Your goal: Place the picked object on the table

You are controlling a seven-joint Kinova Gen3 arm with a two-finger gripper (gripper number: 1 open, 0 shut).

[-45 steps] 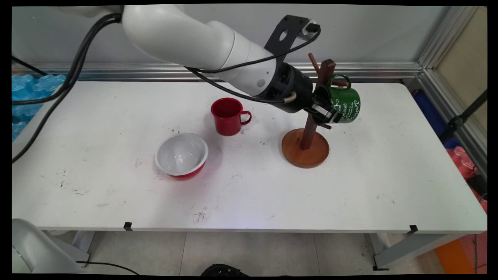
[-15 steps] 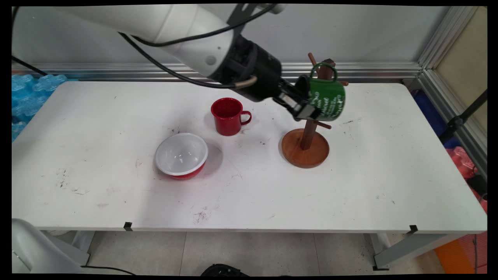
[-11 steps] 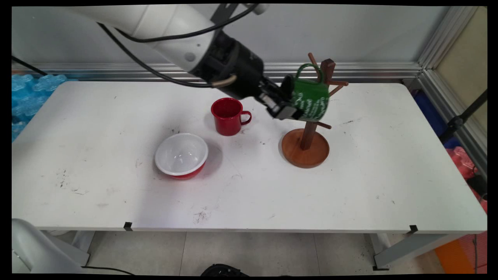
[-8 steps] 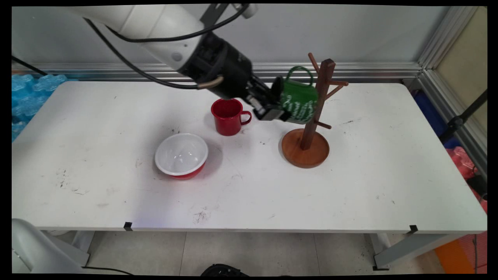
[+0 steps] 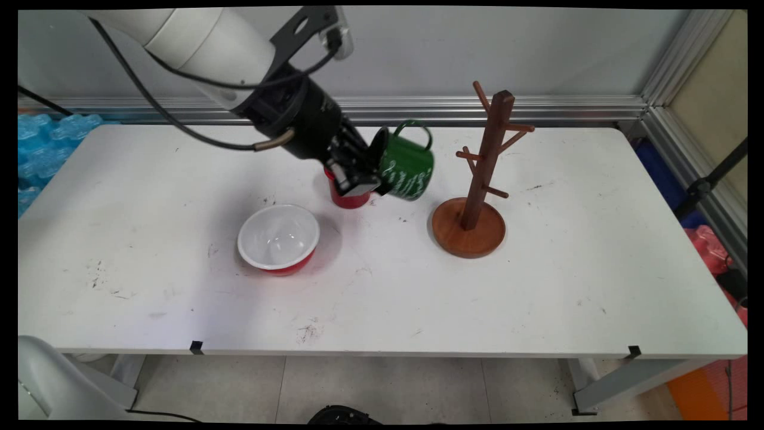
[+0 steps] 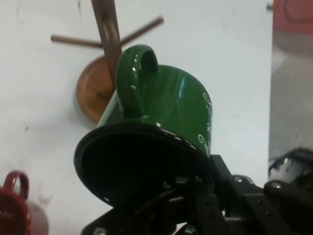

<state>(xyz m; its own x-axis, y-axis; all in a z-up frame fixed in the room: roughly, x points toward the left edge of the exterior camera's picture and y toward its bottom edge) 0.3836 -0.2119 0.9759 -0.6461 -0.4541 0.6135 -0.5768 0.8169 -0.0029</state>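
Observation:
My gripper (image 5: 365,179) is shut on the rim of a green mug (image 5: 407,169) with white lettering and holds it tilted in the air, its handle up. The mug hangs between the red mug (image 5: 346,197) on the table, now partly hidden behind my hand, and the wooden mug tree (image 5: 481,173), whose pegs are bare. In the hand view the green mug (image 6: 166,117) fills the middle with its dark mouth towards the camera, my gripper (image 6: 195,188) is clamped on its rim, the mug tree (image 6: 105,54) lies behind it, and the red mug (image 6: 13,208) shows at the lower left.
A white bowl with a red outside (image 5: 278,239) stands left of centre on the white table (image 5: 537,286). Blue packing material (image 5: 42,149) lies off the table's left end. A metal rail runs along the back wall.
The green mug has come off the mug tree's peg and travelled left with my gripper, from beside the tree's post to between the red mug and the tree. The tree and bowl have stayed put.

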